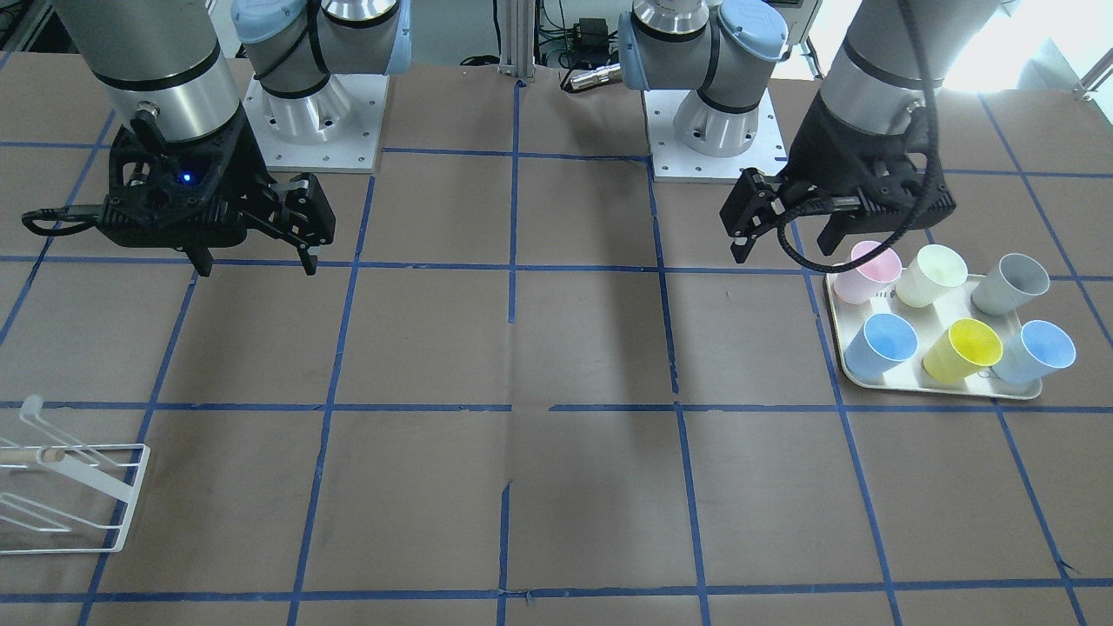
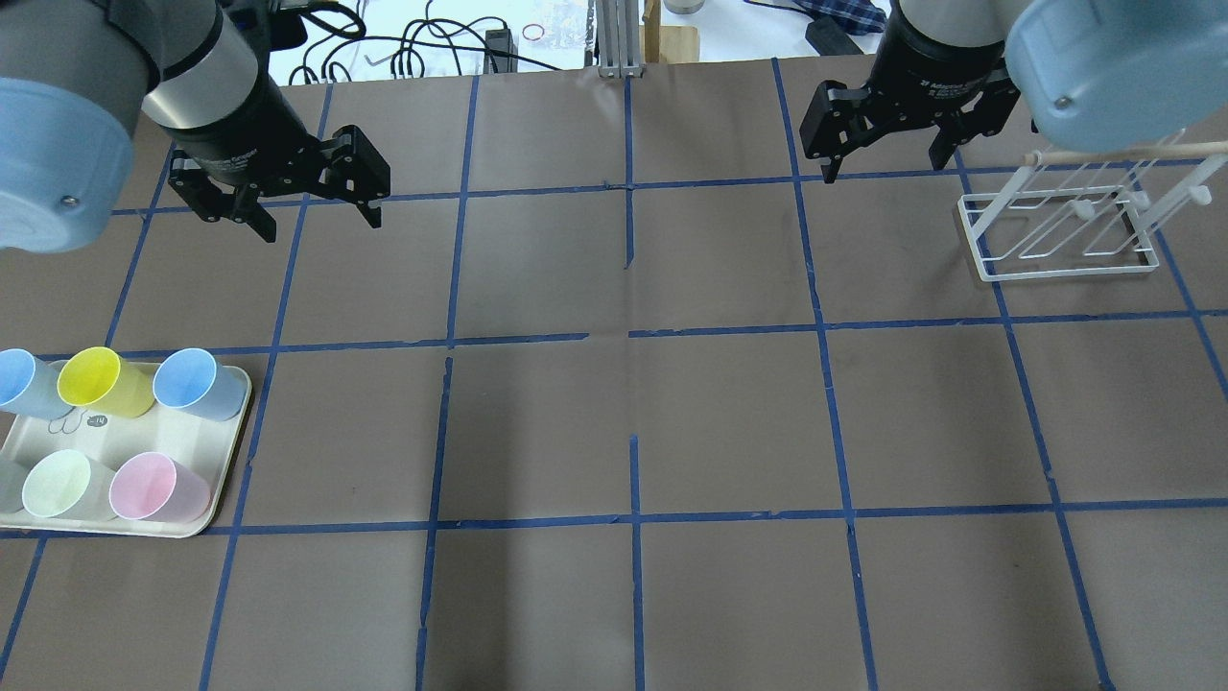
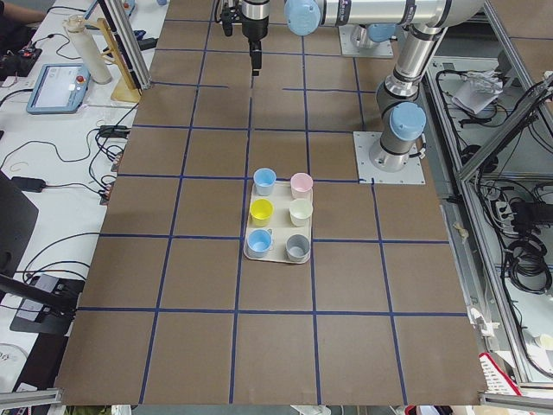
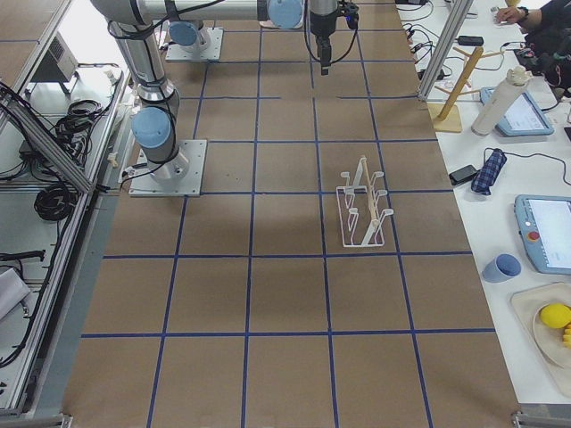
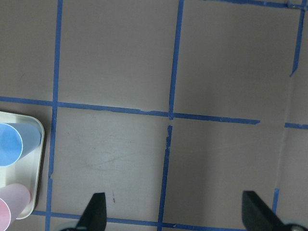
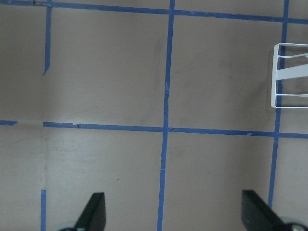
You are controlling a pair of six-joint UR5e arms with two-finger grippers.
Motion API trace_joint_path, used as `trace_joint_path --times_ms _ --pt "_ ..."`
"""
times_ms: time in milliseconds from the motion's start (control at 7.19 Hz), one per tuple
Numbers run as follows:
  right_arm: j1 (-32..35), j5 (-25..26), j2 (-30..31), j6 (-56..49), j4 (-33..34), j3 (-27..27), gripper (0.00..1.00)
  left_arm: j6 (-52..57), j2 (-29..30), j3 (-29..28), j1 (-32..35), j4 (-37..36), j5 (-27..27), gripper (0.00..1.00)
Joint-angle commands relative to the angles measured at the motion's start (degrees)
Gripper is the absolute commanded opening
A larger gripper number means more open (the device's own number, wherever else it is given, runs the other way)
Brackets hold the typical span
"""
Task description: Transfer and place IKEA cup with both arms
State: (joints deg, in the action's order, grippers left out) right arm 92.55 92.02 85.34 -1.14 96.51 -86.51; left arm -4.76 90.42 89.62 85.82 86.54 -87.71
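The IKEA cup (image 1: 883, 345), pale blue with a deeper blue inside, stands upright on a cream tray (image 1: 943, 389) at the corner nearest the table's middle. It also shows in the overhead view (image 2: 199, 384), the exterior left view (image 3: 264, 181) and the left wrist view (image 5: 12, 144). My left gripper (image 2: 317, 223) is open and empty, hovering above the table beyond the tray; it also shows in the front-facing view (image 1: 783, 254). My right gripper (image 2: 883, 168) is open and empty, hovering at the far right, next to the white rack.
The tray (image 2: 206, 509) also holds a second light blue cup (image 2: 21, 382), a yellow cup (image 2: 101, 382), a pink cup (image 2: 153, 488), a pale green cup (image 2: 62, 485) and a grey cup (image 1: 1013, 283). A white wire rack (image 2: 1055, 235) stands on my right side.
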Motion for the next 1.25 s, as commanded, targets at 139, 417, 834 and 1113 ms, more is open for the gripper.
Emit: trace_joint_path --times_ms 139,417,834,1113 --pt "0.0 0.0 0.1 0.0 0.0 0.0 1.00 0.6 -1.6 -0.9 2.0 3.2 -3.4 1.00" --pt "0.0 0.0 0.0 0.0 0.0 0.0 1.00 0.7 -1.6 -0.9 2.0 2.7 -3.4 1.00" --pt "0.0 -0.1 0.1 0.0 0.1 -0.1 1.00 0.7 -1.7 -0.9 2.0 2.6 -3.3 1.00" --pt "0.0 -0.1 0.1 0.0 0.0 -0.1 1.00 0.7 -1.7 -0.8 2.0 2.6 -3.3 1.00"
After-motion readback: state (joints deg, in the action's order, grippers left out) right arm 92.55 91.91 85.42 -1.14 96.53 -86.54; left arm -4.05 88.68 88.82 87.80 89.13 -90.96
